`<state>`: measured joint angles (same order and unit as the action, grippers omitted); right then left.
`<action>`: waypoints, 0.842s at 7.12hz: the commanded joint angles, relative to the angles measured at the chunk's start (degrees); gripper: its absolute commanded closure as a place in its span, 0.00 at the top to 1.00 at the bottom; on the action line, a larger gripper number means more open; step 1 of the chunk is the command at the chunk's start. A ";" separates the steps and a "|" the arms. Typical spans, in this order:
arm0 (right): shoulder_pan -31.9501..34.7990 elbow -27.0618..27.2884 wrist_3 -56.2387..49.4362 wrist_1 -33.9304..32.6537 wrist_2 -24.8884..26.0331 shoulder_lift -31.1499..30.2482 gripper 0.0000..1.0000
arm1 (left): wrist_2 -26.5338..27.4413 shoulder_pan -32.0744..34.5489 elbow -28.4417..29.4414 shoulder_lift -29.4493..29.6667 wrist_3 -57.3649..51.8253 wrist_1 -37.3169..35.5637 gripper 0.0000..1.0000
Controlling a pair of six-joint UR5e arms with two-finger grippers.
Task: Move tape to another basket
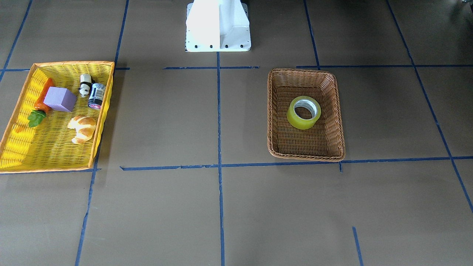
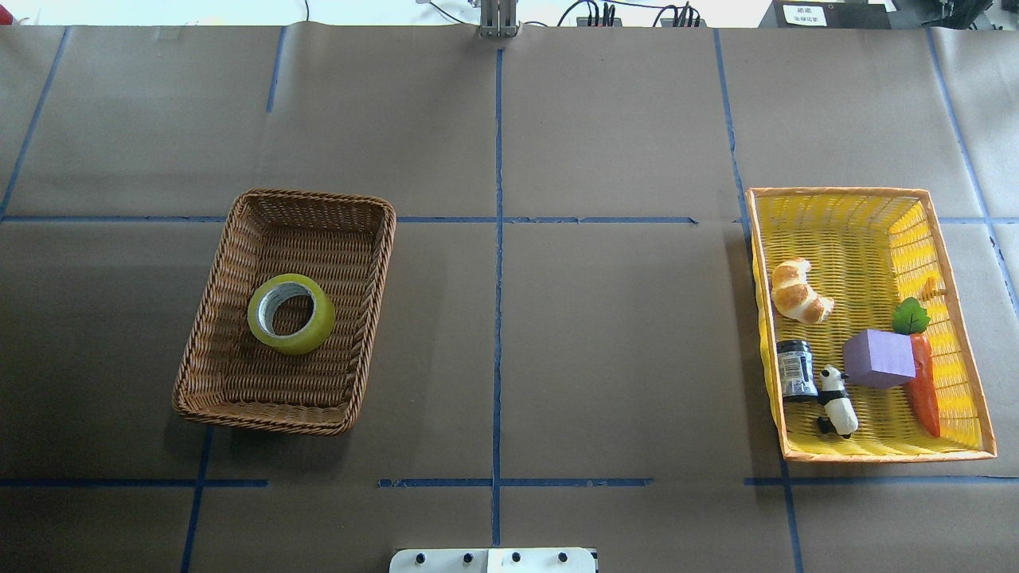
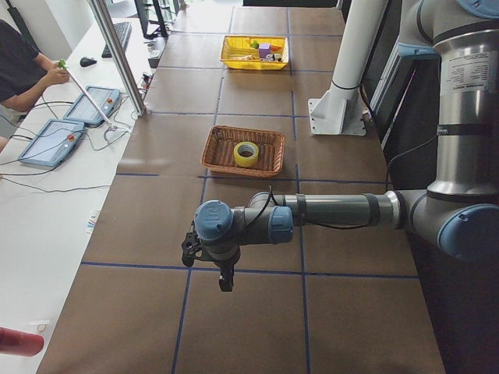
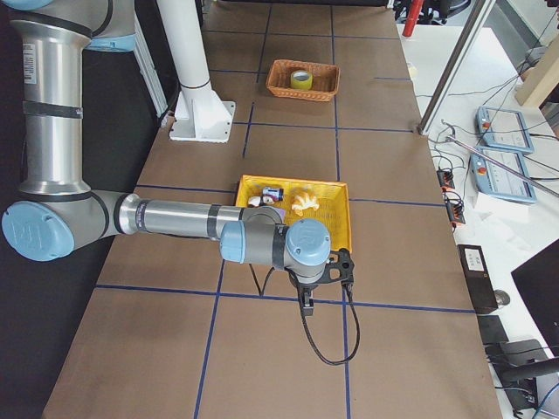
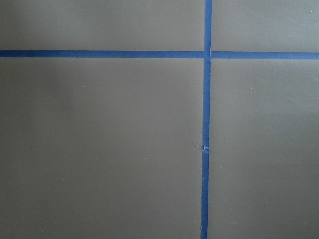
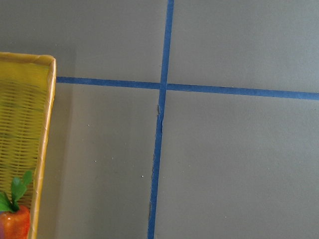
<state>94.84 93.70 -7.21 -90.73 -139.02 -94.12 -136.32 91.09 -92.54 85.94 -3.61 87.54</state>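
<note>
Nearest us in each side view, a gripper hangs over the worktop [image 2: 605, 334]: the left gripper [image 3: 224, 282] and the right gripper [image 4: 306, 304], both at lower centre. Their jaws stand wide open. Centre left in the overhead frame, the tape [image 2: 290, 313] lies flat inside the brown basket [image 2: 203, 334]. At right, the yellow basket [image 2: 836, 208] holds a croissant [image 2: 798, 290].

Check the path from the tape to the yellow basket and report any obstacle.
Nothing visible blocks it. The tape lies in the brown basket; only bare table separates that from the yellow basket. Each basket's wall must be cleared.
</note>
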 commanded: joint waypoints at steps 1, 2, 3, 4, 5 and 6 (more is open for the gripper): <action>-0.09 0.17 3.34 0.02 0.33 0.42 1.00 | 0.00 -0.04 -0.01 0.20 0.00 0.00 1.00; -0.09 0.17 3.34 0.02 0.94 0.34 1.00 | 0.00 0.05 -0.01 0.20 0.00 0.00 1.00; -0.09 0.17 3.34 0.02 1.38 0.34 1.00 | 0.00 -0.04 -0.01 0.28 0.00 0.00 1.00; -0.09 0.17 3.34 0.02 1.38 0.34 1.00 | 0.00 -0.04 -0.01 0.28 0.00 0.00 1.00; -0.09 0.17 3.34 0.02 1.38 0.34 1.00 | 0.00 0.05 -0.01 0.37 0.00 0.00 1.00; -0.09 0.17 3.34 0.02 1.29 0.34 1.00 | 0.00 0.05 -0.01 0.37 0.00 0.00 1.00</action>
<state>94.75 93.87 -3.87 -90.70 -137.69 -93.78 -136.32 91.10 -92.55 86.27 -3.60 87.54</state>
